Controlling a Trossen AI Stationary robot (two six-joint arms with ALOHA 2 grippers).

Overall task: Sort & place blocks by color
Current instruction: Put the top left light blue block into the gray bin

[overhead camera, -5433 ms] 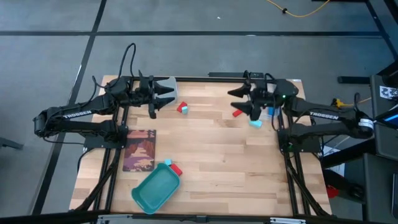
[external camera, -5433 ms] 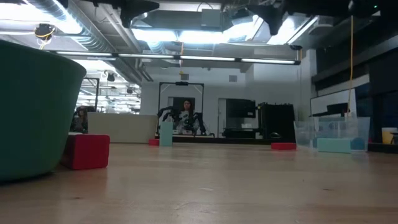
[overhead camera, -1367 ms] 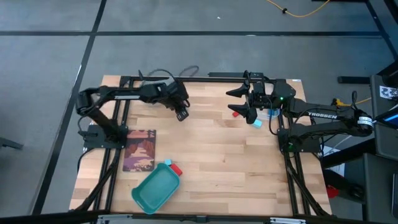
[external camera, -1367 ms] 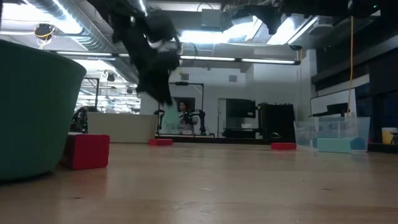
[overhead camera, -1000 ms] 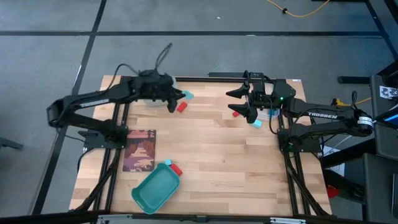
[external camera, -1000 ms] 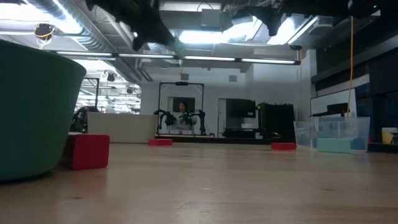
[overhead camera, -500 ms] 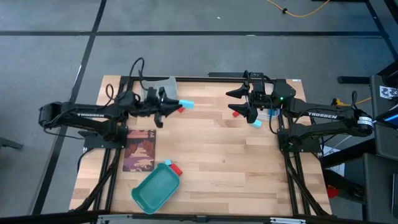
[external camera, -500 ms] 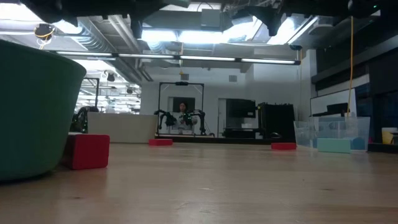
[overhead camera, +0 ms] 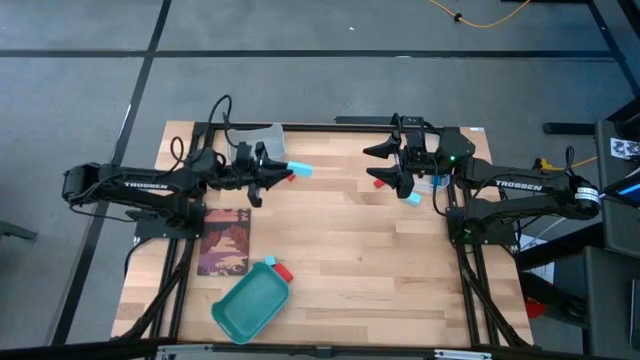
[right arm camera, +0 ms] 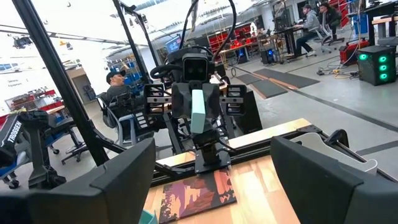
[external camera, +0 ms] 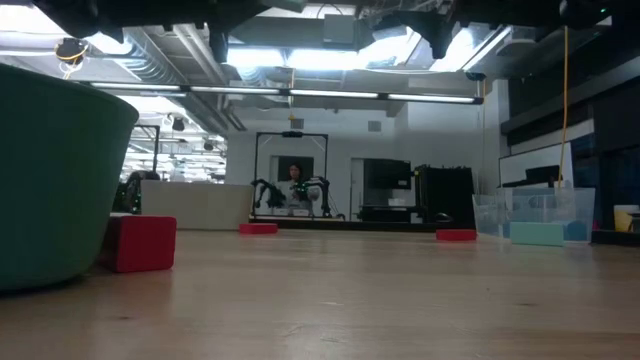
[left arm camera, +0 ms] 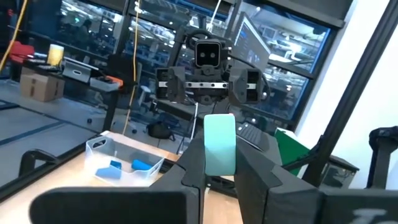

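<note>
A light cyan block (left arm camera: 219, 144) sits pinched in the left gripper (overhead camera: 283, 170), arm level above the table (overhead camera: 380, 250); the right gripper (overhead camera: 385, 165) gapes wide opposite.

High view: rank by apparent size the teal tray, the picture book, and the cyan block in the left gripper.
1. Teal plastic tray
2. Reddish picture book, only slightly smaller, nearly alike
3. Light cyan block held in the left gripper, far smallest

A robotics lab or workshop: exposed ceiling ducts (external camera: 150, 45) at ten o'clock in the low view, other arm rigs (external camera: 290, 190) behind, people seated at workstations (right arm camera: 314, 25), red tool cabinets.
</note>
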